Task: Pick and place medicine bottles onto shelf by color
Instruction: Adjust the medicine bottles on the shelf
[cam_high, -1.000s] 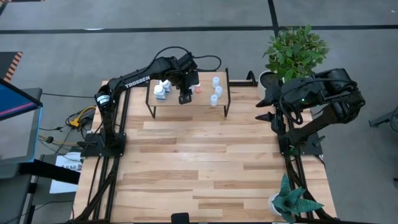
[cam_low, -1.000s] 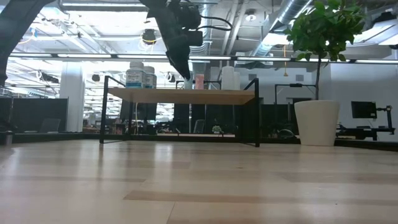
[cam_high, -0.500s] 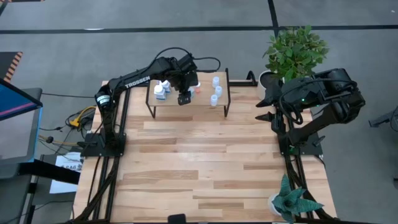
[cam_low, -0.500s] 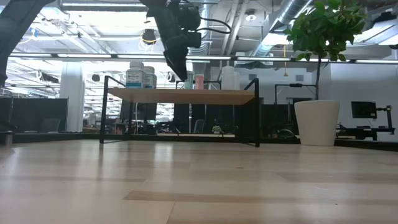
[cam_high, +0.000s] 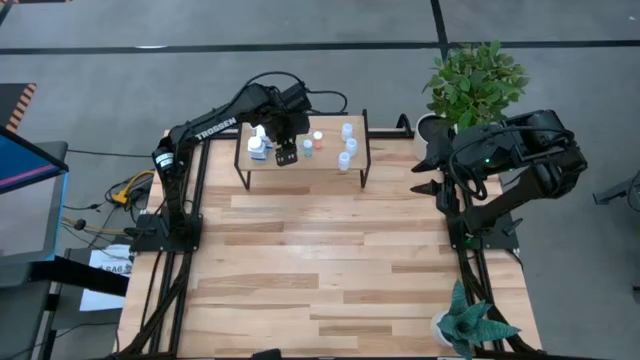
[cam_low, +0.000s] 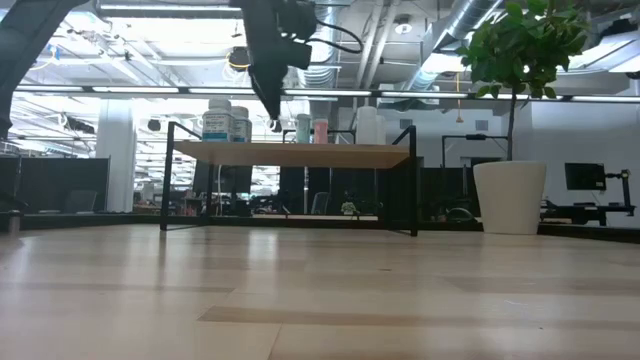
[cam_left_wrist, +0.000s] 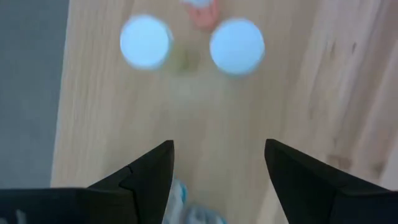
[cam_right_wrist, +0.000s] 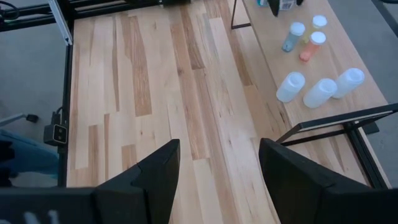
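Left gripper (cam_high: 286, 156), jaws apart and empty, hovers above the shelf (cam_high: 330, 166); swinging low could topple bottles (cam_high: 259, 146).

Bright, even light (left wrist view blurred)

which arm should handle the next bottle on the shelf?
Left. Its open gripper hangs right over the shelf, beside the bottles. The right gripper, also open, sits folded back at the table's right edge.
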